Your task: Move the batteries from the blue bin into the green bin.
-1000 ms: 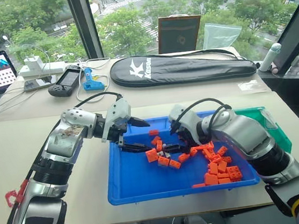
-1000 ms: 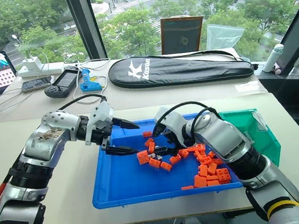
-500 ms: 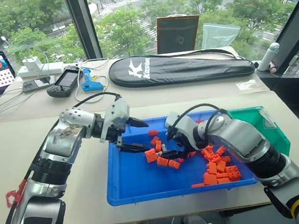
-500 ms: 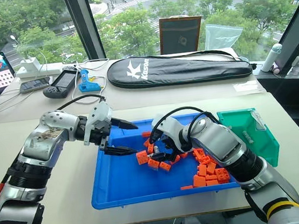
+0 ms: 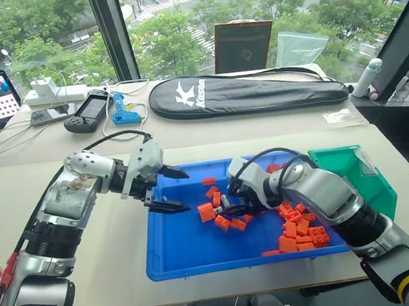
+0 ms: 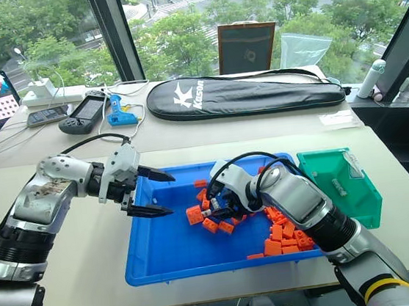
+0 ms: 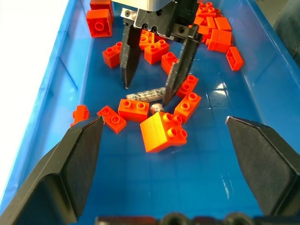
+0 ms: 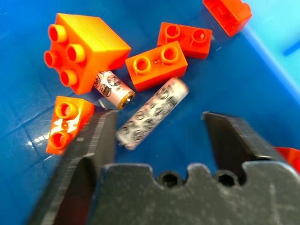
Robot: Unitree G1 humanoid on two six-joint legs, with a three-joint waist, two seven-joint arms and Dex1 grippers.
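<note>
Right jaws — astride battery (image 8: 152, 112)

Bright daylight floods in from the windows (image 5: 175, 23) across the top of the head views. Everything there is evenly lit, with soft shadows under the arms. The blue bin (image 7: 211, 154) floor shows small white glints in the wrist views. The near claw fingers (image 8: 89, 154) look slightly soft.
</note>
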